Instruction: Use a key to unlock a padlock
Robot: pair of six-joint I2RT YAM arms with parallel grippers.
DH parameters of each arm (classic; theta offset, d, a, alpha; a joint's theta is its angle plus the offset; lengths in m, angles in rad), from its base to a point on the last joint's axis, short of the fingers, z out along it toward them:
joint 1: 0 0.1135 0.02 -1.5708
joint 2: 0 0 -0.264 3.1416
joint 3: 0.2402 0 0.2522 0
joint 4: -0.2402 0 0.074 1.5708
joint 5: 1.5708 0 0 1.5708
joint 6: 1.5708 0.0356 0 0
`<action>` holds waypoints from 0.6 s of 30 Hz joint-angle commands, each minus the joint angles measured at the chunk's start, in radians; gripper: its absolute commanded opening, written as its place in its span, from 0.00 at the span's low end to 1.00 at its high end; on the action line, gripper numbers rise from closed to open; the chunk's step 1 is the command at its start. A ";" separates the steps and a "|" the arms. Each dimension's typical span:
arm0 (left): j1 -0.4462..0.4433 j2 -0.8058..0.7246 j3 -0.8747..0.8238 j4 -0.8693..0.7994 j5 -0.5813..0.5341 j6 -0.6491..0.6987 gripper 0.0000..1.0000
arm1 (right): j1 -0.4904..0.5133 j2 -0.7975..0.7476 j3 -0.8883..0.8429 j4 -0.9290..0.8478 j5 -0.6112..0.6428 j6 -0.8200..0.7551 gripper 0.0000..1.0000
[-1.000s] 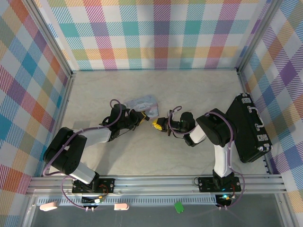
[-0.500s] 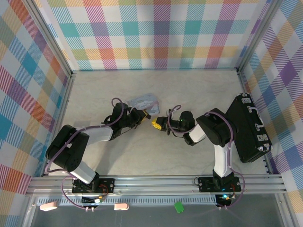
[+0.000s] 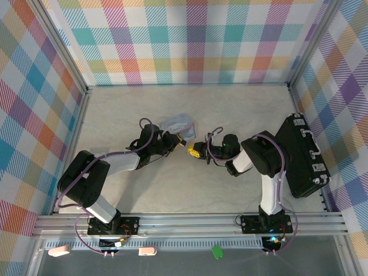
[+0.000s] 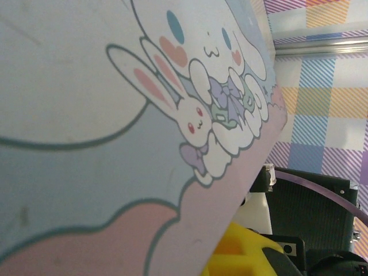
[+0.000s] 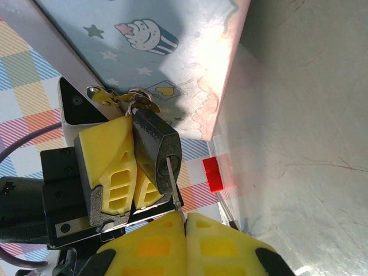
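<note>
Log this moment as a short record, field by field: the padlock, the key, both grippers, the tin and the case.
padlock: dark body, hanging at the tin's edge
key: thin metal, tip at the keyhole; depth unclear
right gripper: shut on the key
left gripper: yellow fingers against the padlock body, apparently gripping it
tin: pale blue, cartoon print
black case: at the right edge of the table

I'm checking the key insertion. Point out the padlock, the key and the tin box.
padlock (image 5: pixel 154 144): right wrist view, on its dark body.
key (image 5: pixel 175 192): right wrist view, on its thin blade.
tin box (image 5: pixel 123 60): right wrist view, on its pale-blue printed face.
</note>
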 commanded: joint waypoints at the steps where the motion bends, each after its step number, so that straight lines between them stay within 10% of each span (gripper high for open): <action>1: -0.085 -0.006 0.030 -0.015 0.241 0.026 0.03 | -0.032 0.004 0.010 0.038 0.114 -0.015 0.00; 18: -0.095 -0.011 0.048 -0.037 0.247 0.042 0.02 | -0.053 0.030 0.016 0.040 0.107 -0.030 0.00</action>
